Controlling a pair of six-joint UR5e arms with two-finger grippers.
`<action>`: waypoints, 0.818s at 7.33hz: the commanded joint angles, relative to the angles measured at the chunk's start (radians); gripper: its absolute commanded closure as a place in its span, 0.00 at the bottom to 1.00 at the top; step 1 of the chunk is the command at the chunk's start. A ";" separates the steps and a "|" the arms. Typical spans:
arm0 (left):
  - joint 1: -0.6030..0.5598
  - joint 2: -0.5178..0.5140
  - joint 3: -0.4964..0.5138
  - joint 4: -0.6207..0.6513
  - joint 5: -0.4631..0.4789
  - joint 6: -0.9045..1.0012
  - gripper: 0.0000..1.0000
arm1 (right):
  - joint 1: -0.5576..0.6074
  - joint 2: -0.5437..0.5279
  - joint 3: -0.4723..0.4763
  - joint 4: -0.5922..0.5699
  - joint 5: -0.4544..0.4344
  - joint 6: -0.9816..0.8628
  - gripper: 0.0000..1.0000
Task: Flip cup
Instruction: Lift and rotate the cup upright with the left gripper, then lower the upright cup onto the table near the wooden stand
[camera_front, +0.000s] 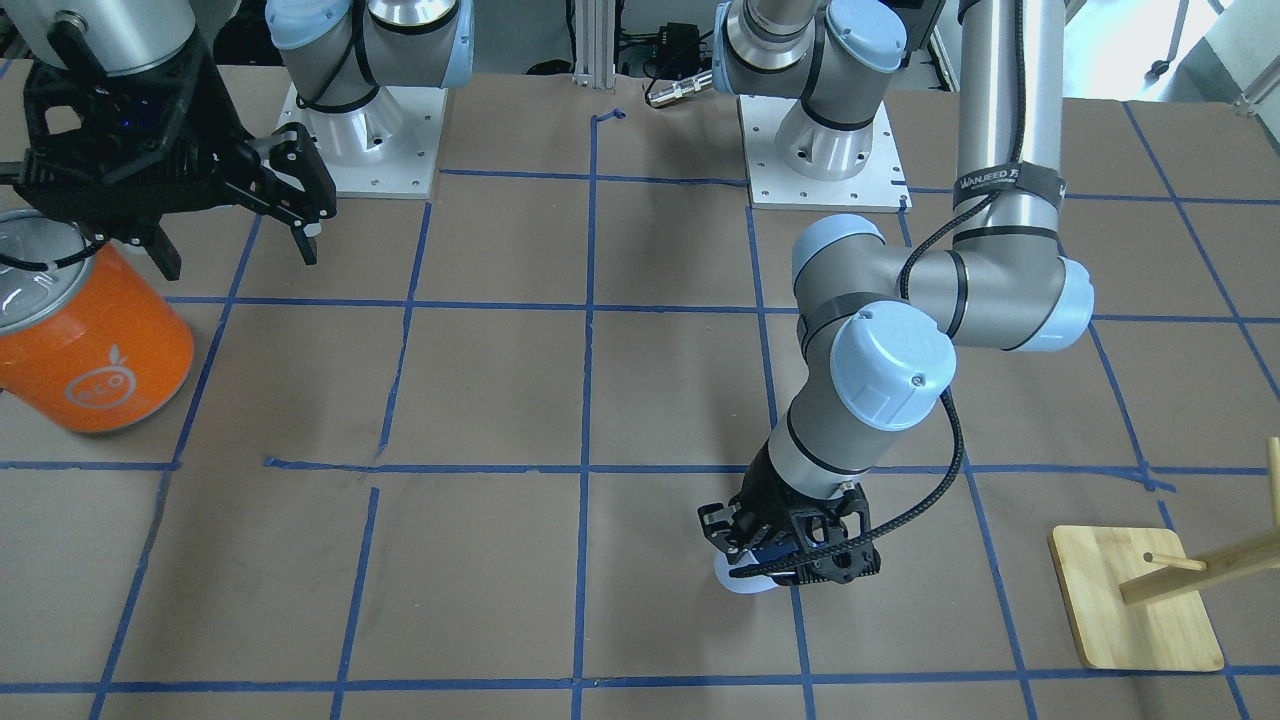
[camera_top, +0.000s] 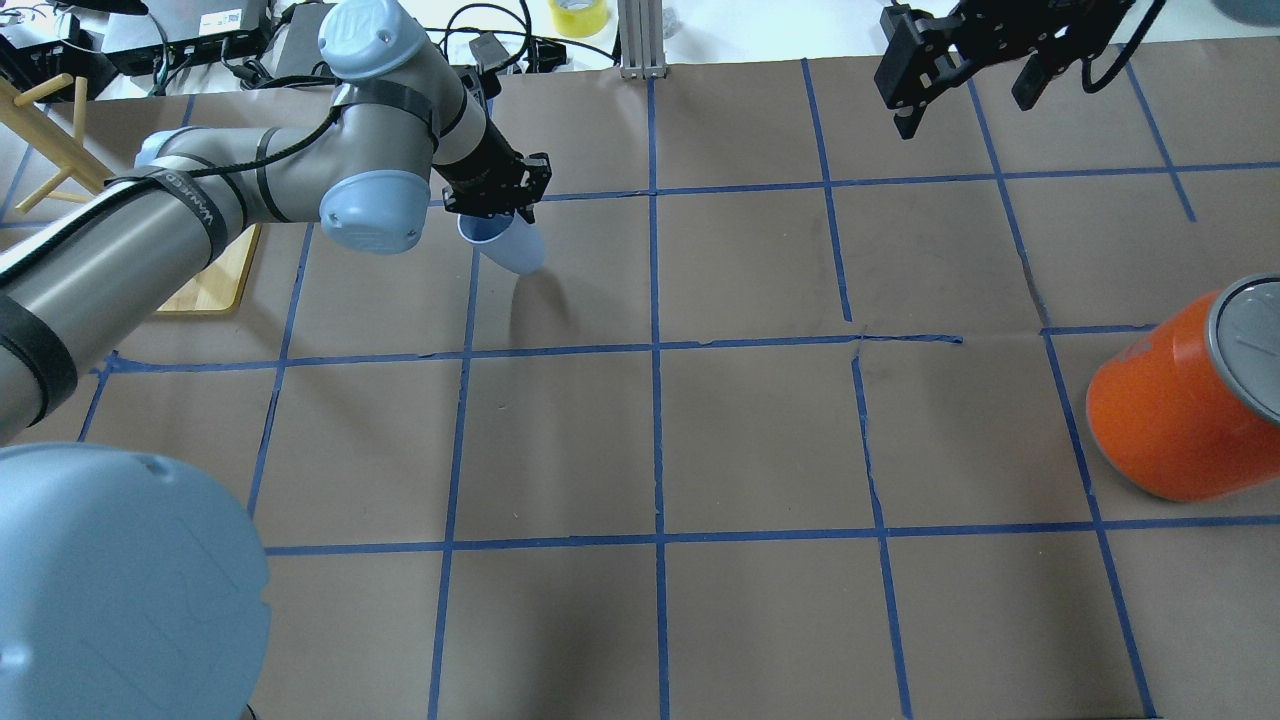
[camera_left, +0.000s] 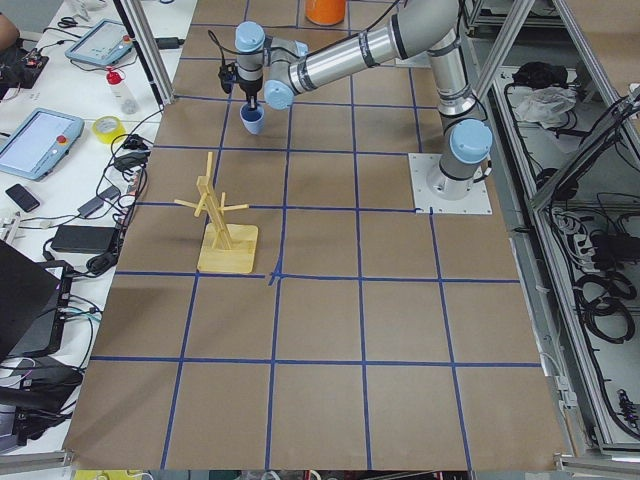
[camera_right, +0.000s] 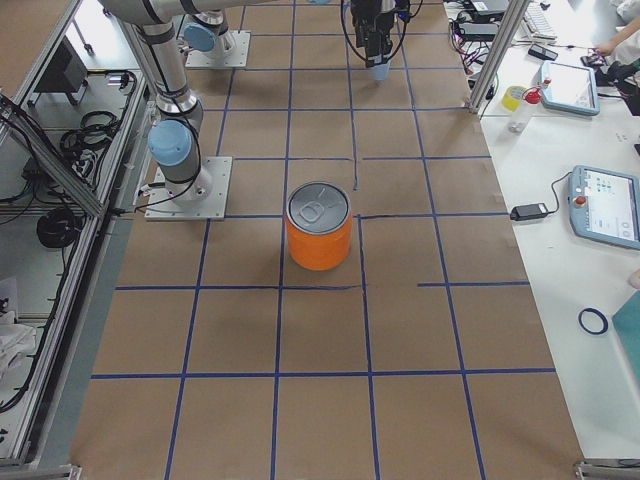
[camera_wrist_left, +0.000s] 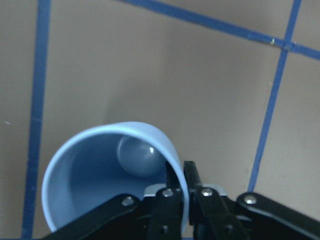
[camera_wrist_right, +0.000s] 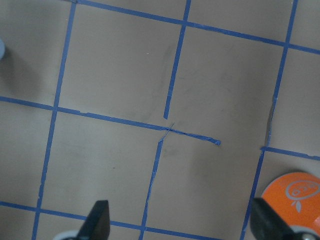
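The small pale blue cup (camera_top: 512, 247) hangs tilted from my left gripper (camera_top: 497, 205), mouth toward the gripper and rounded base toward the table. In the left wrist view the fingers (camera_wrist_left: 172, 202) pinch the cup's wall (camera_wrist_left: 100, 170), one inside the rim and one outside. The cup (camera_front: 745, 581) shows under the gripper (camera_front: 770, 560) in the front view, low over the paper; I cannot tell whether it touches. My right gripper (camera_top: 967, 110) is open and empty, high at the far right, also in its wrist view (camera_wrist_right: 182, 225).
A big orange can (camera_top: 1170, 410) with a silver lid stands on the robot's right, below the right gripper (camera_front: 240, 255). A wooden peg stand (camera_front: 1135, 600) on a square base sits on the robot's far left. Blue tape lines grid the brown paper table (camera_top: 760, 440).
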 joint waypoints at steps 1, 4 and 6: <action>0.012 0.008 0.051 0.006 0.200 0.213 1.00 | 0.001 0.015 0.011 -0.026 -0.003 0.005 0.00; 0.118 -0.024 0.030 0.043 0.243 0.344 1.00 | 0.001 -0.008 0.041 -0.056 -0.006 0.179 0.00; 0.120 -0.048 0.014 0.046 0.240 0.352 1.00 | 0.001 -0.017 0.046 -0.069 -0.012 0.192 0.00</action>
